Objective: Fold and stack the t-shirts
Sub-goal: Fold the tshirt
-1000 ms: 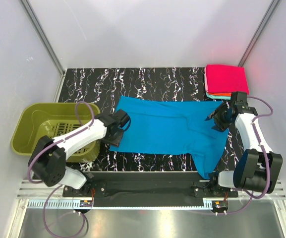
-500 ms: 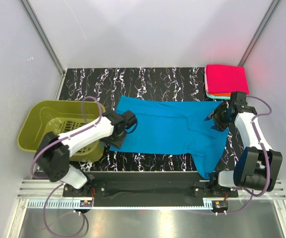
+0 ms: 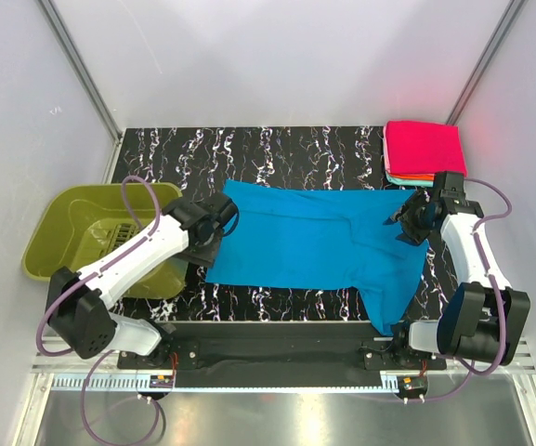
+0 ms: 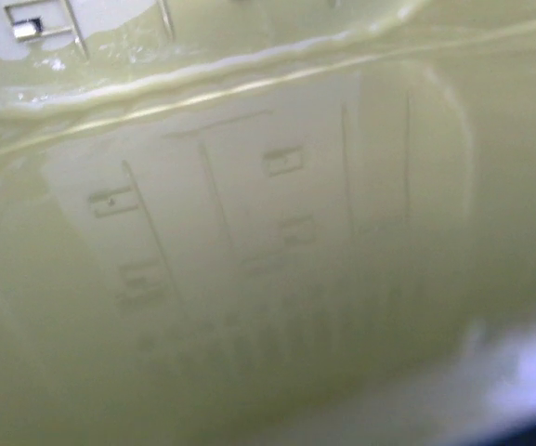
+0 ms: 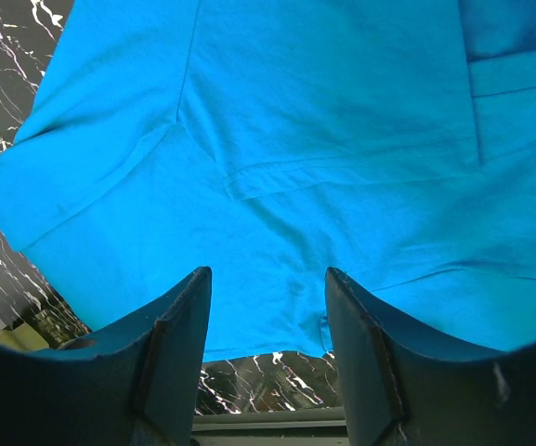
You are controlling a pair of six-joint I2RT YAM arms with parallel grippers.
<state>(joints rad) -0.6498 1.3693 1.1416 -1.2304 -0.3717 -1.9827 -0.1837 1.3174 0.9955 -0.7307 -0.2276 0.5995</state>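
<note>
From above, the blue t-shirt (image 3: 314,246) lies spread on the black, white-veined bench (image 3: 295,144), one part drooping over the near edge. The folded t-shirts (image 3: 424,149) sit stacked at the far right corner, with white walls around. The left end effector (image 3: 216,223) is at the shirt's left edge, beside the basket (image 3: 82,232). An even fold calls for pinching matching edges.

The left wrist view shows only the basket, so I cannot tell how its jaws stand.

In the right wrist view, the right end effector (image 5: 268,288) hangs open over blue cloth.
</note>
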